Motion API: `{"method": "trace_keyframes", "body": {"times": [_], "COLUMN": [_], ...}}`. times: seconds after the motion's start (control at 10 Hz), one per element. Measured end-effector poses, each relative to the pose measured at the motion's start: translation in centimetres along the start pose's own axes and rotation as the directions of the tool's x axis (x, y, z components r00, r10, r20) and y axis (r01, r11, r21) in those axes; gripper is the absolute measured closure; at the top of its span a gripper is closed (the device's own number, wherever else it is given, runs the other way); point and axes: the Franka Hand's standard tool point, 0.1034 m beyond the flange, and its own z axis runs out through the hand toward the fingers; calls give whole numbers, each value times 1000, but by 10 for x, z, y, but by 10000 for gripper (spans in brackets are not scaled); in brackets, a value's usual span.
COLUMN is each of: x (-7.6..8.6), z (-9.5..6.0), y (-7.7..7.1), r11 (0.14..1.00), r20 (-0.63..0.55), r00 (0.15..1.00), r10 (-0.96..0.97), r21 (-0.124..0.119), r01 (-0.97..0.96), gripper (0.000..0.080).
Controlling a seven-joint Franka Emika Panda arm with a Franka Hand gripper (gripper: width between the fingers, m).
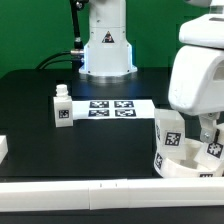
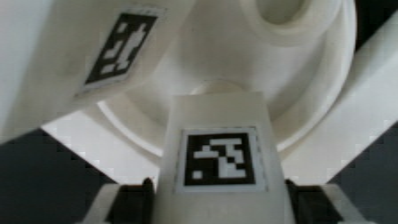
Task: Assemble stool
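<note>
The stool's round white seat (image 1: pixel 178 166) lies at the exterior view's right front, by the border bar. A tagged white leg (image 1: pixel 168 131) stands on it. My gripper (image 1: pixel 206 132) is low over the seat beside that leg. In the wrist view my gripper (image 2: pixel 228 206) is shut on a second tagged leg (image 2: pixel 224 150), with a finger (image 2: pixel 135 202) against each side. The leg's far end points at the seat's curved surface (image 2: pixel 150 112). The other mounted leg (image 2: pixel 111 55) rises beside it. A loose leg (image 1: pixel 62 107) stands upright on the table at the exterior view's left.
The marker board (image 1: pixel 111 107) lies flat mid-table, next to the loose leg. A long white border bar (image 1: pixel 90 187) runs along the front edge. A white block (image 1: pixel 3 148) sits at the far left edge. The robot base (image 1: pixel 106 45) stands at the back.
</note>
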Motion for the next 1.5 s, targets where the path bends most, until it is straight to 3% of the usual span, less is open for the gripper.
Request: {"method": "trace_keyframes", "body": {"times": [0.1, 0.3, 0.4, 0.7, 0.8, 0.9, 1.1, 1.2, 1.4, 1.5], "x": [-1, -12, -16, -15, -14, -13, -19, -23, -29, -30], "z": [0, 5, 7, 6, 6, 6, 9, 11, 11, 11], "y": [3, 27, 33, 30, 32, 38, 43, 46, 46, 46], "r11": [997, 911, 866, 746, 648, 474, 114, -16, -186, -198], "r20": [1, 23, 38, 47, 50, 48, 61, 83, 98, 98], "r00": [997, 912, 868, 748, 650, 478, 117, -12, -183, -195], "r10": [72, 410, 495, 663, 758, 877, 991, 996, 978, 976], "r21": [-1, 45, 52, 41, 50, 66, 47, 47, 25, 22], "r01": [-72, -411, -497, -664, -760, -878, -992, -999, -982, -980], "gripper": [456, 457, 457, 457, 457, 457, 456, 456, 456, 456]}}
